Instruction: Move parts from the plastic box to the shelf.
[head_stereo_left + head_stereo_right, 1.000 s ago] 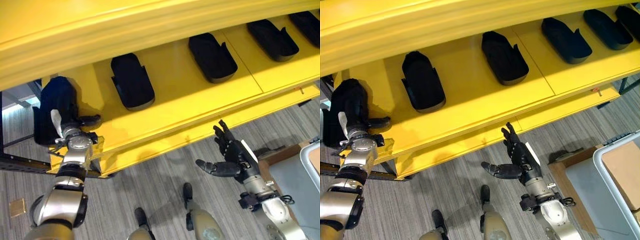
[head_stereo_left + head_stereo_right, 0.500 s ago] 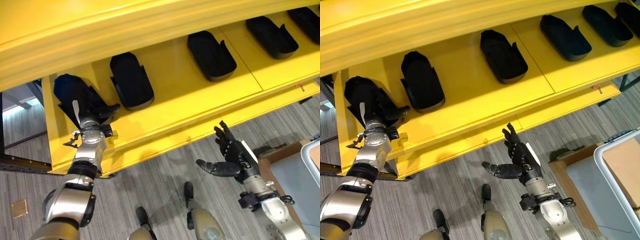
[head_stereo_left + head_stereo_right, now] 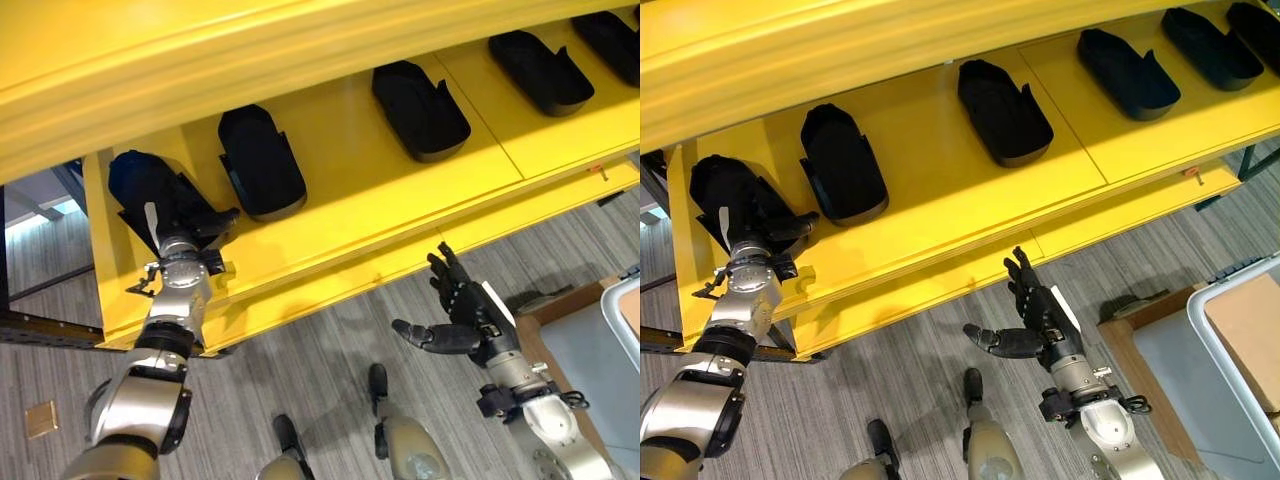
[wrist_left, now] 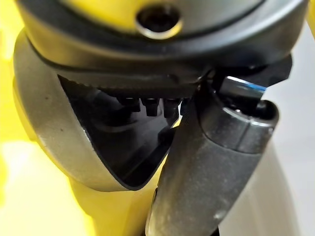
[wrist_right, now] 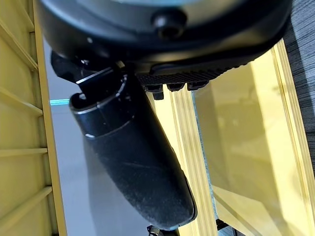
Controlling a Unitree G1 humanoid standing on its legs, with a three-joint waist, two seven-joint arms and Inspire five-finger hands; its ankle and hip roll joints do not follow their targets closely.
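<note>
Black parts sit in a row along the yellow shelf [image 3: 400, 190]: one at the shelf's left end [image 3: 140, 185], the next just to its right [image 3: 262, 160], a third near the middle [image 3: 420, 97], and three more toward the right end [image 3: 540, 72] [image 3: 612, 30]. At the left end the left hand [image 3: 185, 232] is at the near side of the leftmost part [image 3: 725, 190], its thumb reaching out toward the neighbouring part; in the left wrist view the part's dark hollow [image 4: 123, 147] lies against the fingers, and the thumb presses beside it, so the hand looks closed on that part. The right hand [image 3: 462, 315] hangs below the shelf's front edge over the striped grey floor [image 3: 300, 370], fingers straight and spread, thumb out to the side, holding nothing. A plastic box [image 3: 1240, 330] shows at the right edge of the floor.
</note>
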